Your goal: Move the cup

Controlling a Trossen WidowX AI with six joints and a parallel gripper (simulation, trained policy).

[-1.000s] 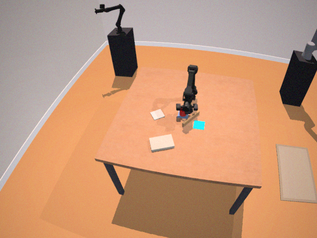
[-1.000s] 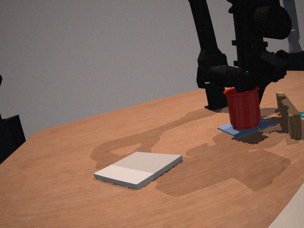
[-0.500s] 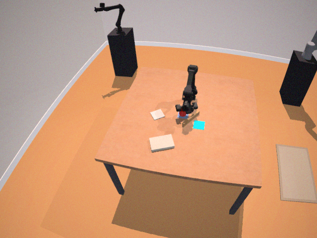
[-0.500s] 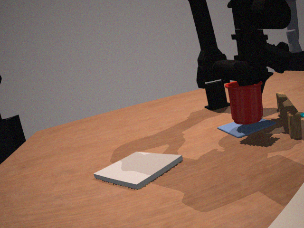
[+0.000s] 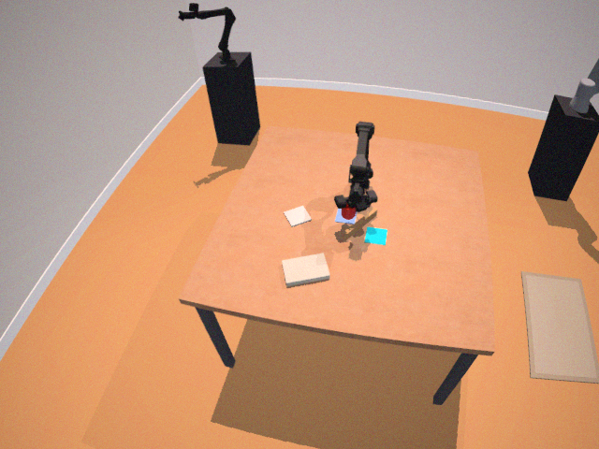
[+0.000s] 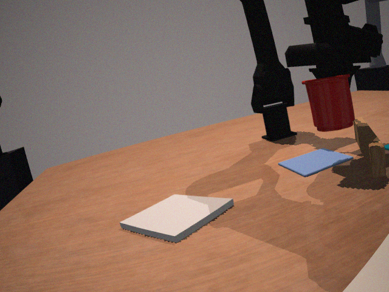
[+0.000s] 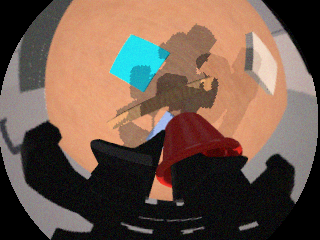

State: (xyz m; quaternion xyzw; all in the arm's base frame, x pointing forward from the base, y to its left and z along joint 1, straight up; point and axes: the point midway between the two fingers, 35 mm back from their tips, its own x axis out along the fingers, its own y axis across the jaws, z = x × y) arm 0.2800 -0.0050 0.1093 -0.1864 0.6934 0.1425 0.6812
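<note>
The red cup (image 5: 348, 212) (image 6: 331, 103) (image 7: 195, 137) hangs in the air, a little tilted, clear of the table. My gripper (image 5: 349, 205) (image 6: 331, 75) (image 7: 167, 133) is shut on its rim from above. The blue pad (image 5: 341, 219) (image 6: 313, 162) (image 7: 160, 125) lies bare on the table right below the cup. The cyan pad (image 5: 375, 236) (image 7: 139, 62) lies a short way off, and only a sliver of it (image 6: 386, 146) shows in the exterior view. The inside of the cup is hidden, so I cannot see the marbles.
A low wooden bar (image 6: 369, 144) (image 7: 160, 102) stands between the two pads. A small white slab (image 5: 297, 215) (image 6: 177, 216) (image 7: 262, 62) and a larger one (image 5: 305, 269) lie to the left. Black pedestals (image 5: 231, 96) (image 5: 561, 145) stand off the table.
</note>
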